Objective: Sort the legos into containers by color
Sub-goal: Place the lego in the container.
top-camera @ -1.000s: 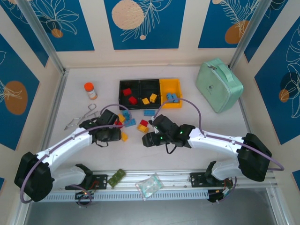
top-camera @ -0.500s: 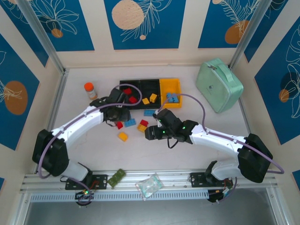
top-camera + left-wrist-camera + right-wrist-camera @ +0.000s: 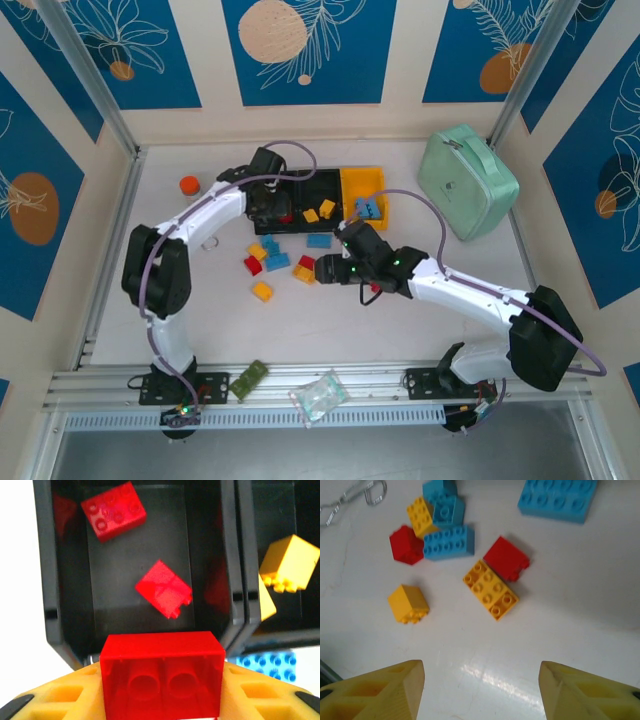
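Red lego (image 3: 161, 672) clamped in left pincer (image 3: 161, 695), over near wall of left black bin (image 3: 52, 580), two red legos (image 3: 164, 588) inside, right pincer (image 3: 481, 680) spread apart above loose legos (image 3: 490, 590) on surface (image 3: 570, 605), blue legos (image 3: 368, 208) in yellow bin (image 3: 362, 180)

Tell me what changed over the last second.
The left tool swung away from the loose bricks to the left black bin and now holds a red brick at its near edge. The right tool, open, shifted slightly farther from its base, above the loose bricks. The yellow bin and mint-green case stayed put.
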Controlling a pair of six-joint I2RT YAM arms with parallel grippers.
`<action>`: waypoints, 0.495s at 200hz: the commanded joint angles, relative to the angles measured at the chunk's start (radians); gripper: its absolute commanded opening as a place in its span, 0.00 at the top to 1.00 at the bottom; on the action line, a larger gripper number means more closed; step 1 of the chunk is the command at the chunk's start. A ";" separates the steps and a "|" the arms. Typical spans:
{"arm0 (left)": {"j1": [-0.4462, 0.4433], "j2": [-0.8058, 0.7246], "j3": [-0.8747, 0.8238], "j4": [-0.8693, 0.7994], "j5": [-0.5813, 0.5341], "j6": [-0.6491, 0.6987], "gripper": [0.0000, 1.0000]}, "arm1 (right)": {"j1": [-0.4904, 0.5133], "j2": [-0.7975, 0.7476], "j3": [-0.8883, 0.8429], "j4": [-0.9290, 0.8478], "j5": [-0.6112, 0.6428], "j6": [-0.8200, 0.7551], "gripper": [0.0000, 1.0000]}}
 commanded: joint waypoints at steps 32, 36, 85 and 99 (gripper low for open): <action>0.024 0.164 0.198 -0.053 0.004 0.022 0.53 | -0.052 0.009 0.078 -0.007 0.033 -0.040 0.37; 0.024 0.173 0.206 -0.054 0.005 0.021 0.53 | -0.054 0.009 0.078 -0.006 0.031 -0.037 0.37; 0.034 0.265 0.292 -0.066 -0.006 0.012 0.52 | -0.061 0.006 0.063 -0.002 0.025 -0.026 0.38; 0.038 0.271 0.300 -0.062 -0.005 0.013 0.50 | -0.061 0.002 0.057 -0.002 0.024 -0.022 0.38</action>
